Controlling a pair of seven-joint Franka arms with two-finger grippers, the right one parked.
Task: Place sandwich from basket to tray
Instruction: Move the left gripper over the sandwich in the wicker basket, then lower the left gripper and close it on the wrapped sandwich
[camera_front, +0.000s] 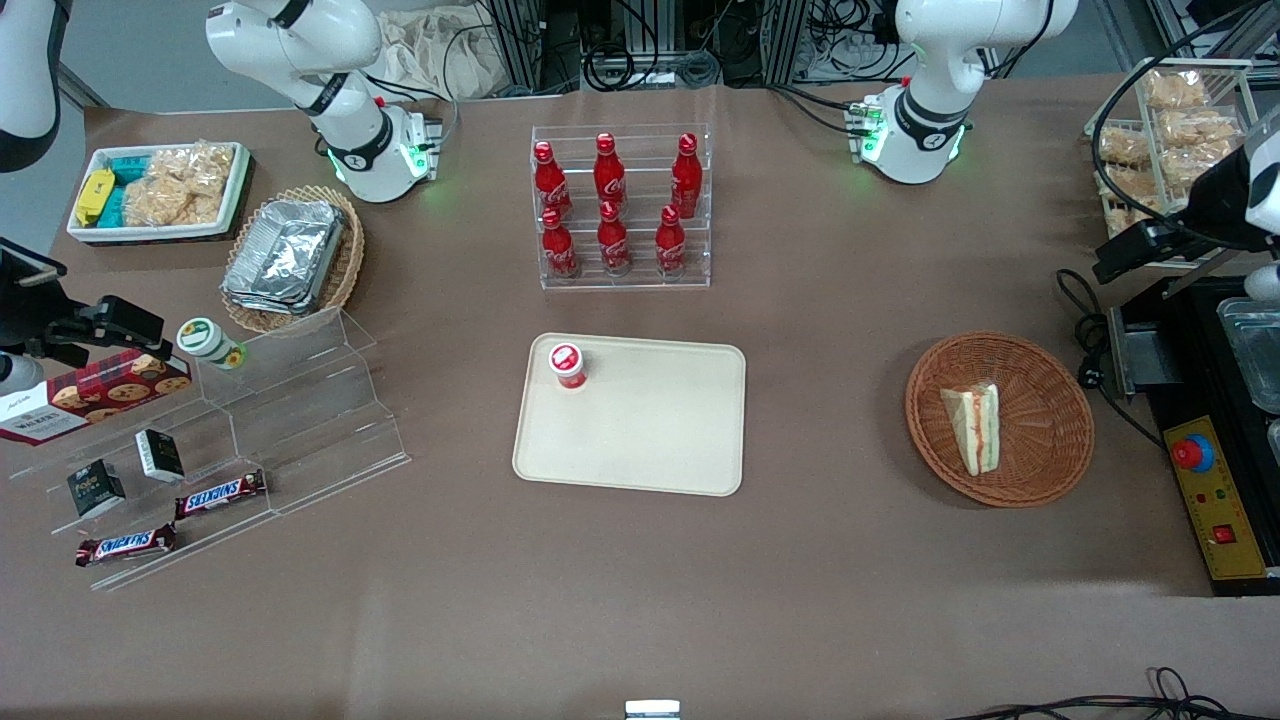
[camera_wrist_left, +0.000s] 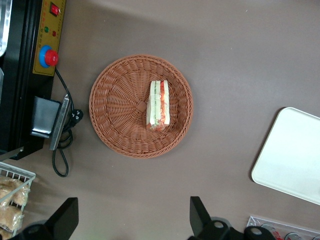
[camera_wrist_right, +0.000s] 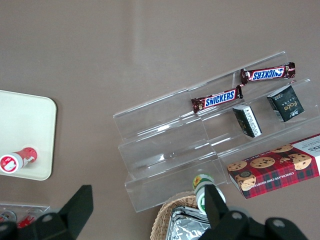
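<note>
Snickers bars: two brown-wrapped chocolate bars printed "SNICKERS" lie on the lowest steps of the clear acrylic stepped shelf, nearest the front camera, toward the parked arm's end of the table.
Sandwich: small triangular wedge of pale bread with red and green filling lies cut edge up in the round reddish-brown woven wicker basket, toward the working arm's end.
Tray: flat rectangular cream-beige plastic tray sits mid-table, well apart from the basket; a small red-and-white capped cup stands on the corner farthest from the front camera.
Biscuit box: red tartan carton with pictured chocolate-chip cookies; its white band has print too small to read in the front view.
Cola rack: clear tiered rack holding six red bottles, farther from the front camera than the tray; script too small to read.
Left gripper: gripper hangs high above the table beside the basket, its two dark fingers spread wide and holding nothing.
Wrist-only detail: the left wrist view shows the sandwich's striped cut edge from above and a red round button on a yellow panel.
</note>
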